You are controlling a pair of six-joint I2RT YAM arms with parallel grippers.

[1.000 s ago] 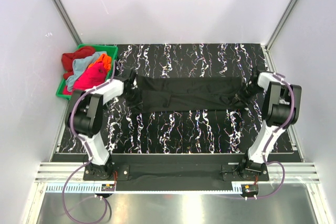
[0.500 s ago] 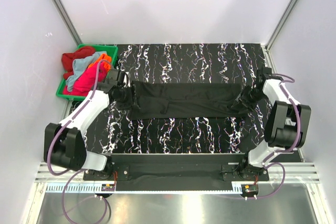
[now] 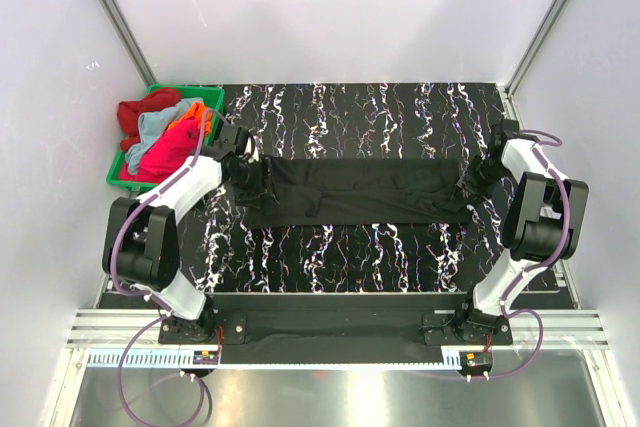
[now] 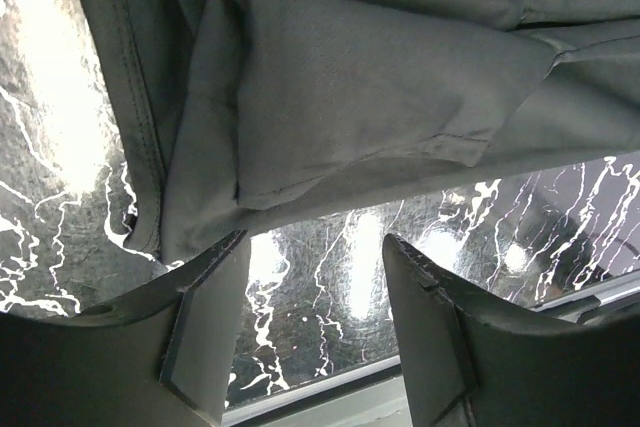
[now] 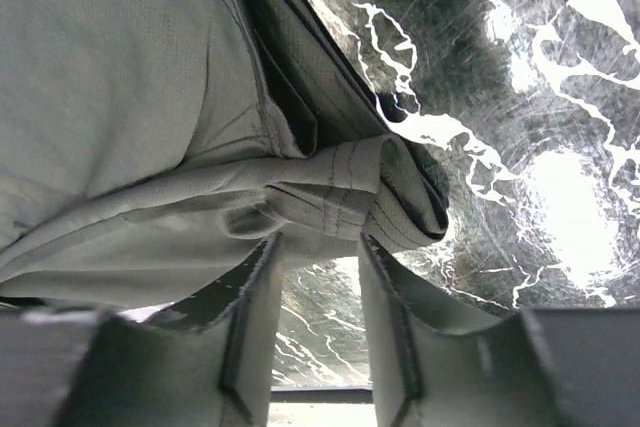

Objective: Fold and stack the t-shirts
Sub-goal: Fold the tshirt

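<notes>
A black t-shirt (image 3: 350, 192) lies as a long folded strip across the middle of the marbled table. My left gripper (image 3: 245, 162) is at its left end, open and empty. In the left wrist view the cloth (image 4: 350, 77) lies just past my left gripper (image 4: 315, 242) and bare table shows between the jaws. My right gripper (image 3: 474, 180) is at the right end. In the right wrist view the bunched hem (image 5: 345, 182) lies just past the open, empty tips of my right gripper (image 5: 320, 239). Red (image 3: 135, 112), light blue (image 3: 160, 125), orange (image 3: 200, 112) and magenta (image 3: 170, 150) t-shirts are piled at the back left.
The piled shirts fill a green plastic bin (image 3: 212, 95) at the table's back left corner, close to my left arm. White walls enclose the table on the left, back and right. A metal rail runs along the near edge.
My left gripper has opened and let go of the shirt's left end, which now lies flat. The strip has kept about the same length and shape. My right gripper moved slightly back, still at the right end.
</notes>
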